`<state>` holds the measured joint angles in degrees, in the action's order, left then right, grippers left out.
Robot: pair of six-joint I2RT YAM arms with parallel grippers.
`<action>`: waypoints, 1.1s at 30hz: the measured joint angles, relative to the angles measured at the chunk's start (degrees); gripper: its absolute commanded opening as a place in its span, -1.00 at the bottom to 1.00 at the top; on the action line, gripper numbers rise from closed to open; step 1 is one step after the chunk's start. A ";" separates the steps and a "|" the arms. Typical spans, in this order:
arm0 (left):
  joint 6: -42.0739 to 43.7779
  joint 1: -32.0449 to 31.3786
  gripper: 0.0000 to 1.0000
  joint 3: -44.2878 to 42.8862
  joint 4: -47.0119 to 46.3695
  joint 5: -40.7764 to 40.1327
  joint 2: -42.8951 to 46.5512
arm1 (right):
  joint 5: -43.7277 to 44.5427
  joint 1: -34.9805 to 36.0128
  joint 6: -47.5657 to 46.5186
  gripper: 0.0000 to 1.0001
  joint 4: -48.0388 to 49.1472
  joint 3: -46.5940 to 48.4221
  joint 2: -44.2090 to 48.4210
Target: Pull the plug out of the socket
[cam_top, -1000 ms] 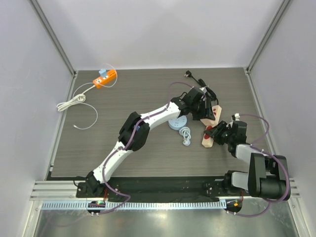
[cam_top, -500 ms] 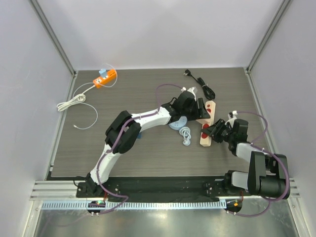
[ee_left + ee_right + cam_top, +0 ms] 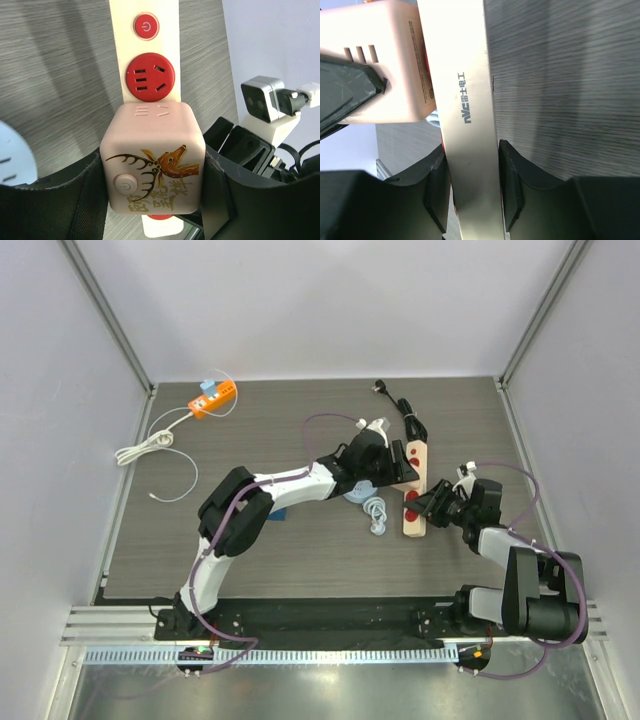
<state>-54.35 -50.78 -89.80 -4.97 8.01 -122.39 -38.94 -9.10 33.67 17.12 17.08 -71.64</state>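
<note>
Plug (image 3: pixel 152 160) is a pink, deer-printed cube on cream socket (image 3: pixel 145 46).

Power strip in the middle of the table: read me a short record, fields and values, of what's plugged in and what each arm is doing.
power strip: cream, with red sockets
plug: pink cube with a deer print, seated on the strip
free socket: red, beside the plug, empty
left gripper: closed on the plug's sides
right gripper: closed on the strip's end
task state: plug not yet off
</note>
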 measured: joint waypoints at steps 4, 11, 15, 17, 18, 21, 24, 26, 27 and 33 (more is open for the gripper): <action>1.36 -0.70 -1.00 1.57 2.38 -3.52 3.32 | -1.77 0.55 -0.13 -0.98 0.42 0.24 0.94; 3.58 -1.01 -1.00 -5.03 13.35 -6.54 4.00 | 7.58 7.30 0.17 -0.98 -0.79 1.66 5.14; 4.00 -1.31 -1.00 -12.31 20.50 -8.52 1.95 | 13.88 9.94 0.50 -0.98 -1.22 2.99 6.60; 4.02 -1.60 -1.00 -14.19 22.08 -9.51 1.20 | 15.56 10.47 0.48 -0.98 -1.40 3.19 6.78; 4.00 -1.66 -1.00 -14.62 22.73 -9.75 1.01 | 16.15 10.78 0.48 -0.97 -1.53 3.21 6.80; 3.78 -1.70 -1.00 -15.08 24.11 -9.97 0.83 | 16.70 11.37 0.48 -0.98 -2.05 3.21 6.75; 3.80 -1.68 -1.00 -15.08 24.68 -9.94 0.83 | 17.18 11.78 0.48 -0.98 -2.51 3.21 6.73; 4.35 -1.51 -1.00 -13.94 22.93 -8.94 0.94 | 17.20 11.78 0.52 -0.98 -2.45 3.21 6.67; 4.48 -1.22 -1.00 -11.52 19.85 -8.02 1.73 | 17.18 11.65 0.35 -0.98 -2.36 3.26 6.40; 6.05 0.90 -1.00 6.67 8.33 -1.97 12.37 | 19.56 2.51 1.33 -0.98 -3.52 0.92 2.10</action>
<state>-48.29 -49.89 -83.13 3.36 6.04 -110.02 -19.38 -6.59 35.00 13.61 18.00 -69.54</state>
